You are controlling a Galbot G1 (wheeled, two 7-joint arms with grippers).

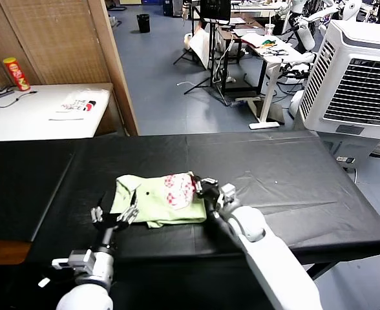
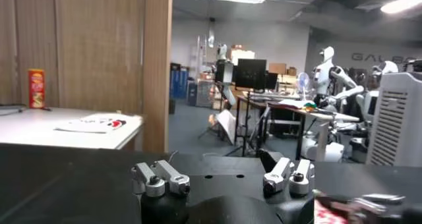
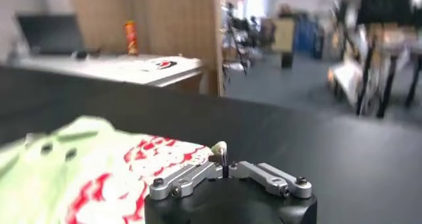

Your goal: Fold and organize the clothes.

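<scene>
Arms moving at both ends of the shirt, folded small on the black table: my left gripper, fingers spread and empty, at its near-left edge; my right gripper, fingers drawn together at the printed end, probably pinching cloth to carry the next fold.

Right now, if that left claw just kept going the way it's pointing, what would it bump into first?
Most likely nothing close: the left gripper points forward, almost level, still well above the table, though depth is unclear.
</scene>
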